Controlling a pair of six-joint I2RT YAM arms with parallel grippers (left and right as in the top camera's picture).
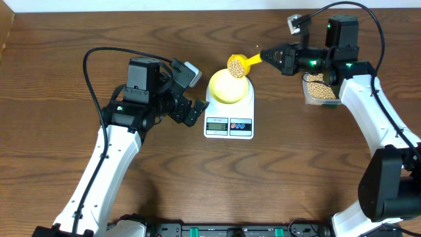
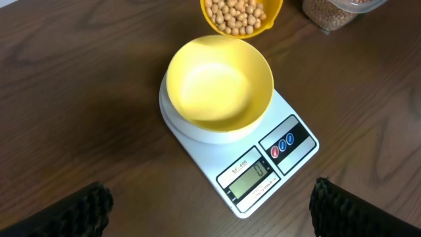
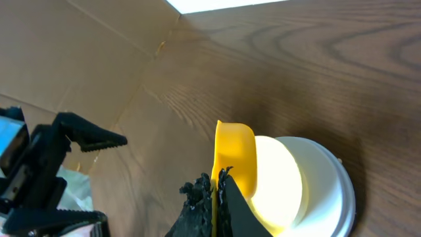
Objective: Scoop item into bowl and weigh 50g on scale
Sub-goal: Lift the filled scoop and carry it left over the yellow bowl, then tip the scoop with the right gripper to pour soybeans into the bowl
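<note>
You see the pale yellow bowl (image 2: 219, 89) sitting upright and empty on the white scale (image 2: 270, 164), while small round tan beans (image 2: 235, 14) fill a yellow scoop (image 2: 275, 14) at its far rim.

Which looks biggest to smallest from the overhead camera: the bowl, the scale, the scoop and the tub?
1. scale
2. bowl
3. scoop, though it is held higher, nearer the camera
The tub is partly hidden under the right arm, so I leave it unranked.
</note>
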